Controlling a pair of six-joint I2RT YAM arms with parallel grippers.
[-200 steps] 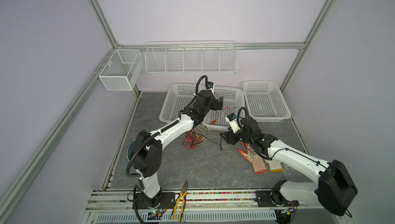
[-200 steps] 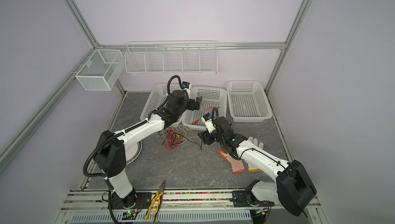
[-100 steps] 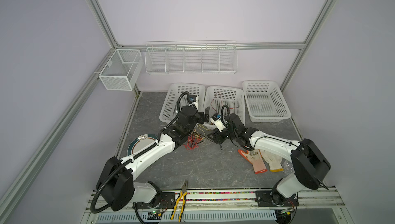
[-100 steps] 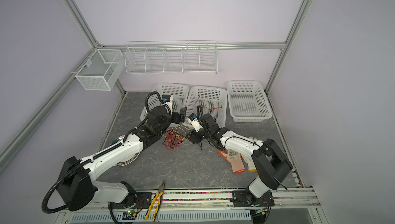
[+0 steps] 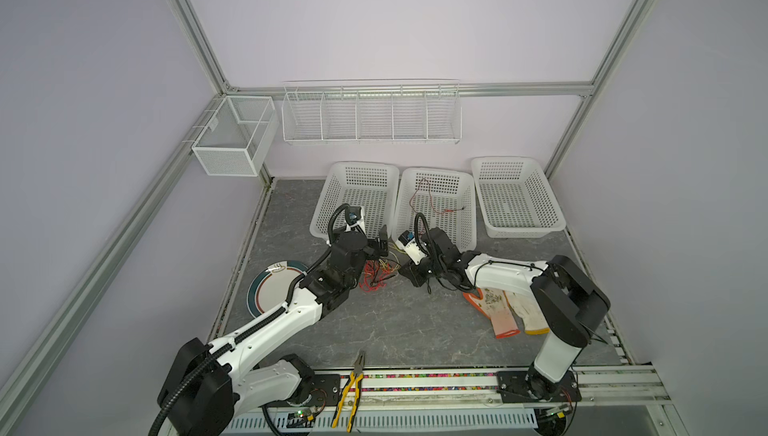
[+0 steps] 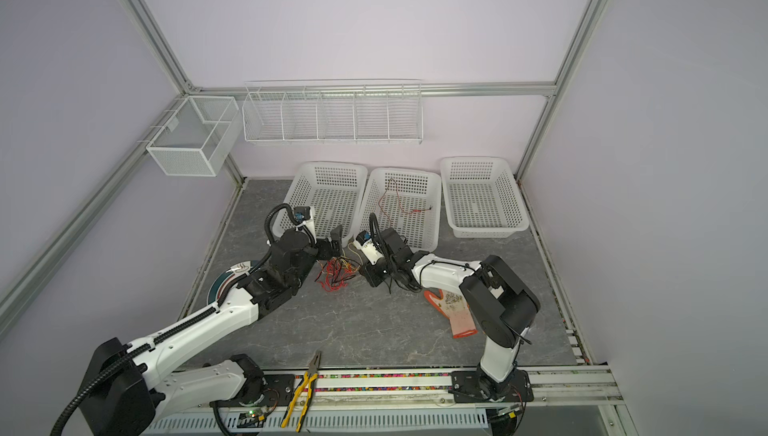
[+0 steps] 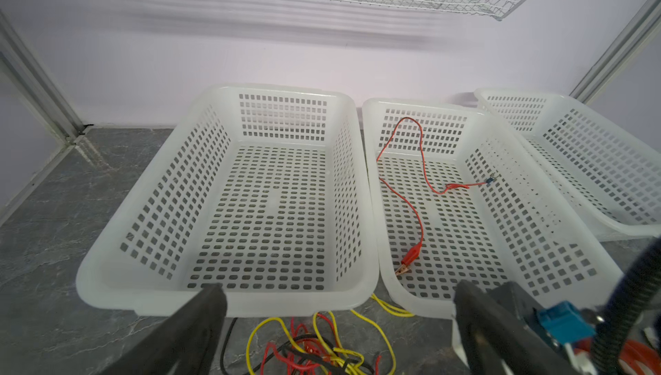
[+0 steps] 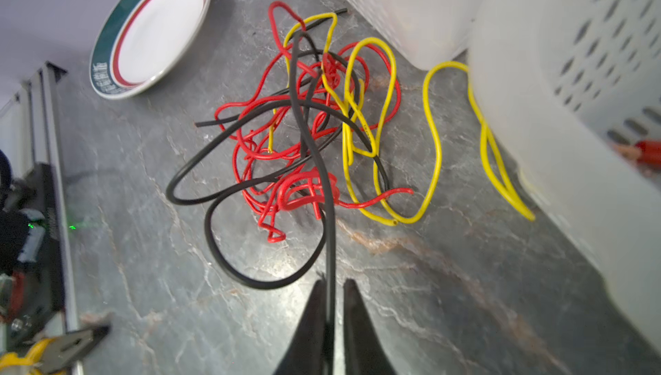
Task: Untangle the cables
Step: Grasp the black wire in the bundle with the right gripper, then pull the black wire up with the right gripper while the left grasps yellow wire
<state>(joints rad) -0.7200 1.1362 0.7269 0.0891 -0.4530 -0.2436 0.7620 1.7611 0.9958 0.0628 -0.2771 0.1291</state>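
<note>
- Cables (image 8: 304,133): tangled heap on table (image 8: 447,284), just ahead of right gripper (image 8: 334,294), under left gripper (image 7: 339,289).
- R jaws, apart a sec ago, now pinched on black cable (image 8: 331,241), so pull-out can start.
- L jaws wide apart, holding nothing.

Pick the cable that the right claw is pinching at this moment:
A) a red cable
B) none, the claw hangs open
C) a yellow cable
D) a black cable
D: in the right wrist view the right claw is shut on the black cable, which comes out from between its closed tips, while the red and yellow ones lie free on the table.
</note>
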